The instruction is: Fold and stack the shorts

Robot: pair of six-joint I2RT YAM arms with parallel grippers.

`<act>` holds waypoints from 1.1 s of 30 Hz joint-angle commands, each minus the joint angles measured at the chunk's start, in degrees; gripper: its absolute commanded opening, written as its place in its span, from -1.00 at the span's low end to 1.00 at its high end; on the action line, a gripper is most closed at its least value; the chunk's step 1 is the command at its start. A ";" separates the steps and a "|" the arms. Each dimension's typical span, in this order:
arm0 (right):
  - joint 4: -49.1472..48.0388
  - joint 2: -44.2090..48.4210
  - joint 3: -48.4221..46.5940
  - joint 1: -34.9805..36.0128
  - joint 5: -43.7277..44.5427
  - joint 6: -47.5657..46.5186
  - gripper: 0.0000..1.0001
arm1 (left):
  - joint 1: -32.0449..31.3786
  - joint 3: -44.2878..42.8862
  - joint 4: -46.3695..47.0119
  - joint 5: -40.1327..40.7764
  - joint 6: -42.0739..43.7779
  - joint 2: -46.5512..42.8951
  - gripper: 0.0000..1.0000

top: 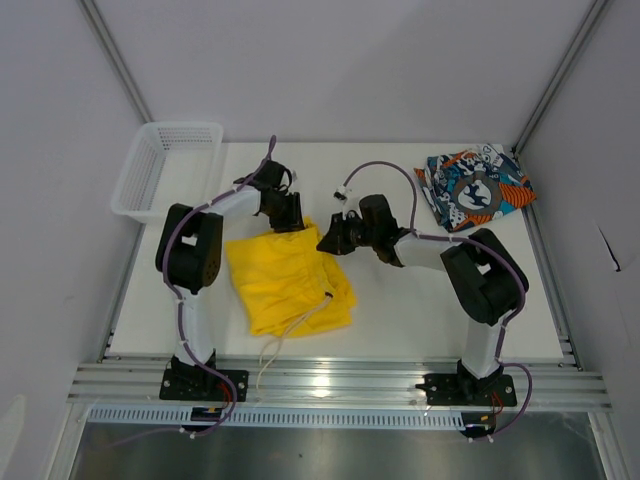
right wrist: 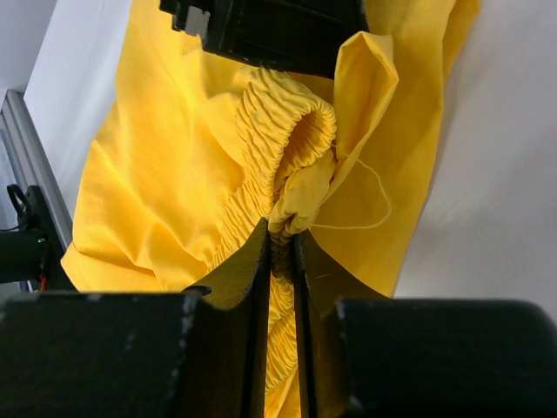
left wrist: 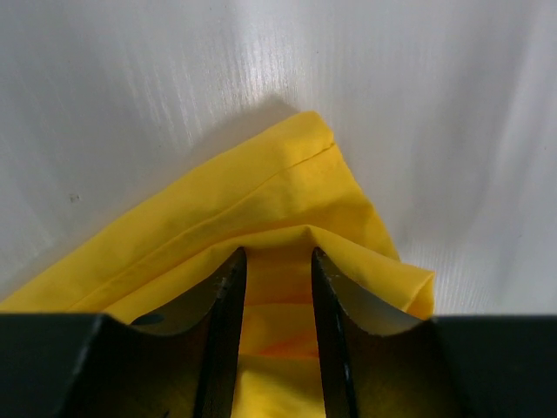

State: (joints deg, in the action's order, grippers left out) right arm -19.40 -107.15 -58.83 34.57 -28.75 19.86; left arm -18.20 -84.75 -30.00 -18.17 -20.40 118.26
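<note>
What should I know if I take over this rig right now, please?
Right gripper: shut on the elastic waistband of the yellow shorts.
Left gripper: at a far corner of the same pair, cloth between its fingers; clamped or not, unclear.
Printed shorts: far right of the table, apart from both arms.
Done: nothing stacked; the yellow pair lies rumpled mid-table.
Left: finish folding the yellow pair, handle the printed pair, stack them.
</note>
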 commanded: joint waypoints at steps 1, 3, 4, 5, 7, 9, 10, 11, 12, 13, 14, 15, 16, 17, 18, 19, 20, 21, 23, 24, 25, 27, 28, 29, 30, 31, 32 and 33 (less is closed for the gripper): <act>-4.68 -2.00 -4.45 0.68 -3.76 -0.35 -0.75 | -0.52 -2.70 -0.59 -0.19 1.24 0.57 -0.23; -3.99 -2.18 -5.33 0.94 -2.37 -0.78 -0.72 | -0.70 -3.14 -0.67 -0.20 1.24 0.92 -0.23; -2.41 -2.01 -5.51 0.94 -1.49 -1.22 -0.72 | -0.70 -3.23 -0.76 -0.02 1.33 1.01 -0.23; -1.62 -1.83 -5.68 0.94 -0.61 -1.75 -0.71 | -0.87 -3.32 -0.94 -0.02 1.42 1.01 -0.23; -0.38 -1.22 -5.69 1.03 1.75 -2.45 -0.49 | -0.88 -3.58 -0.94 0.07 1.42 1.01 -0.24; 0.06 -0.87 -5.51 0.94 2.99 -2.98 -0.22 | -0.96 -3.75 -1.29 0.24 1.33 0.84 -0.24; 0.50 -0.43 -5.42 0.94 3.87 -3.16 -0.17 | -0.96 -3.84 -1.38 0.24 1.33 0.75 -0.24; 0.59 -0.25 -5.07 0.94 4.84 -3.16 -0.14 | -0.96 -3.93 -1.55 0.42 1.33 0.57 -0.24; 0.50 -0.07 -4.89 1.03 4.76 -3.24 -0.15 | -0.96 -3.84 -1.55 0.42 1.33 0.40 -0.24; -0.02 -0.07 -4.72 0.94 4.41 -3.16 -0.20 | -1.05 -3.84 -1.55 0.33 1.33 0.22 -0.24; -0.37 -0.07 -4.63 1.03 3.10 -3.07 -0.27 | -1.14 -4.19 -1.64 0.42 1.42 0.22 -0.24; -0.55 -0.25 -4.80 0.94 2.48 -2.90 -0.43 | -1.23 -4.72 -1.99 0.51 1.51 0.31 -0.24; -0.38 -0.51 -5.07 0.94 2.13 -2.81 -0.48 | -1.31 -4.81 -2.25 0.51 1.59 0.39 -0.24; -0.29 -1.12 -5.33 1.03 1.86 -2.72 -0.52 | -1.32 -5.25 -2.43 0.51 1.59 0.66 -0.24; -0.20 -1.39 -5.77 1.12 1.34 -2.81 -0.62 | -1.40 -5.42 -2.61 0.68 1.59 0.75 -0.24; -0.55 -1.65 -5.95 1.03 1.07 -2.63 -0.68 | -1.49 -5.69 -2.70 0.77 1.59 0.75 -0.24; -0.81 -1.92 -5.95 1.03 0.72 -2.46 -0.72 | -1.49 -5.60 -2.70 0.68 1.59 0.92 -0.24; -1.08 -2.01 -6.03 1.12 0.02 -2.45 -0.72 | -1.49 -5.69 -2.70 0.77 1.59 0.92 -0.24; -1.87 -1.92 -6.04 1.38 -0.43 -2.54 -0.67 | -1.58 -5.86 -2.78 0.86 1.59 1.01 -0.24; -1.96 -1.74 -6.21 1.82 -0.51 -2.80 -0.66 | -1.58 -5.95 -2.87 0.86 1.59 1.18 -0.24; -1.79 -1.83 -6.47 1.99 -0.51 -3.07 -0.66 | -1.67 -6.04 -2.96 0.95 1.59 1.27 -0.24; -1.43 -2.96 -7.35 2.43 -1.04 -3.16 -0.69 | -1.67 -6.04 -2.96 1.04 1.59 1.27 -0.24; -0.39 -3.50 -8.75 2.61 -2.00 -3.07 -0.69 | -1.67 -6.04 -3.31 1.04 1.68 1.27 -0.24; -0.12 -4.02 -9.37 2.70 -2.36 -3.07 -0.69 | -1.67 -6.30 -3.22 1.21 1.68 1.27 -0.24; -0.11 -4.90 -9.72 2.87 -2.62 -3.07 -0.68 | -1.67 -6.39 -3.31 1.30 1.68 1.19 -0.24; -0.11 -5.08 -10.16 3.14 -2.71 -3.07 -0.69 | -1.75 -6.48 -3.57 1.21 1.68 1.27 -0.24; -0.20 -5.17 -10.25 3.31 -2.89 -3.24 -0.69 | -1.76 -6.83 -3.58 1.21 1.68 1.36 -0.24; -0.81 -5.08 -10.17 3.49 -3.06 -3.25 -0.68 | -1.76 -6.74 -3.58 1.39 1.68 1.36 -0.24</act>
State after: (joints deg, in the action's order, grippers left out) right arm -17.50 -111.66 -66.46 37.21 -29.80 17.87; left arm -19.38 -88.97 -32.84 -16.93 -19.86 119.55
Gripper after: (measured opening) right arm 0.163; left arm 0.383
